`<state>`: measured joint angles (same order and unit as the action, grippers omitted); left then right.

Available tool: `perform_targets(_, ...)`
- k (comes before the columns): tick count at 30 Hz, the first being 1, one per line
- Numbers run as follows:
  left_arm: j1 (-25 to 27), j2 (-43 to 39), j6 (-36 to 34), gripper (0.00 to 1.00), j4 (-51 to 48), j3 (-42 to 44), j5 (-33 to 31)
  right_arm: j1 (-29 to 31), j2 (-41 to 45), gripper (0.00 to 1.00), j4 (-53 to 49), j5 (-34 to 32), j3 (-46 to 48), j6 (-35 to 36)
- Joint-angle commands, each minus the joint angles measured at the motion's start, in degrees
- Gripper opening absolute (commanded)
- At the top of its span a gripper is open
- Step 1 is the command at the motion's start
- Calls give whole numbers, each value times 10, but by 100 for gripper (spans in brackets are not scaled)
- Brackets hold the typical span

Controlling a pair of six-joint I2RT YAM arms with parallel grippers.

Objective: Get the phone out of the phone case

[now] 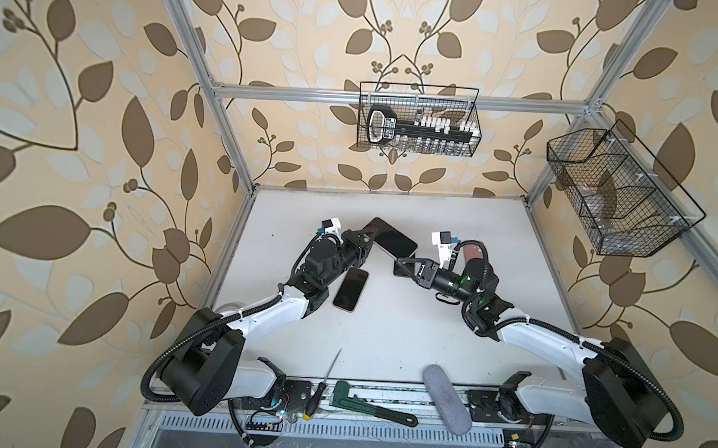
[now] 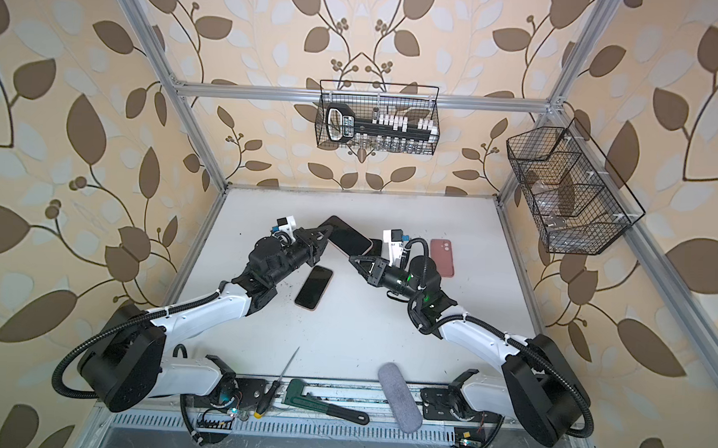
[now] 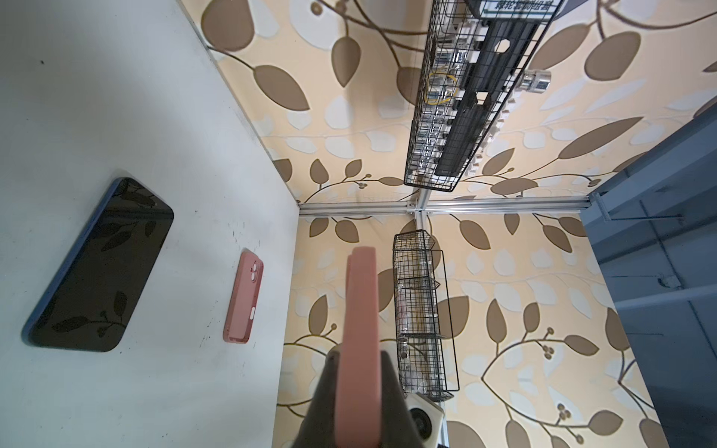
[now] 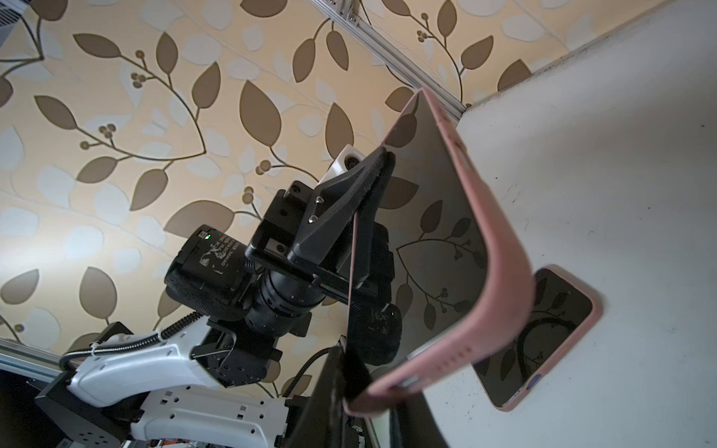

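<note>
**Item:** phone (image 1: 394, 238), seated in a pink phone case (image 4: 500, 240).

**Location:** held tilted, clear of the bench (image 1: 385, 338), above and just beyond the spare phone (image 1: 350, 289) that lies flat there.

**Left hand** (image 1: 369, 235): clenched across the screen and the case back at one end.

**Right hand** (image 1: 403, 261): seen pinched onto the case's opposite corner.

**Progress:** lifting and bracing are judged done. The phone is seated along the visible rim, and whether the gripped corner has begun to lift cannot be told. Peeling and withdrawal are left.

**Also beyond the spare phone:**
- a further phone (image 4: 551, 329), flat beneath the raised one
- an empty pink case (image 2: 442, 258), farther off
</note>
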<state>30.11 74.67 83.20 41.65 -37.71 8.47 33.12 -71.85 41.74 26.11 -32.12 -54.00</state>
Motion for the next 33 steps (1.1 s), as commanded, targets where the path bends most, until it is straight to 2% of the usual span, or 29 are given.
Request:
perform_targets(1,8,-40,23,0,-10,-22,-6,5,3,6,-54,-24,-2,136)
perform_targets(8,9,-46,50,0,-19,-32,3,18,3,6,-66,-49,9,217)
perform_targets(17,9,-45,58,0,-18,-53,15,23,0,6,-69,-82,28,249)
perform_targets(23,7,-38,43,0,-14,-59,17,21,12,9,-68,-78,34,248)
perform_targets(28,-1,-28,-3,0,-19,-66,26,3,38,19,-97,-52,34,253)
perform_targets(33,-51,-10,-47,0,-35,-80,96,-45,75,40,-143,9,28,253)
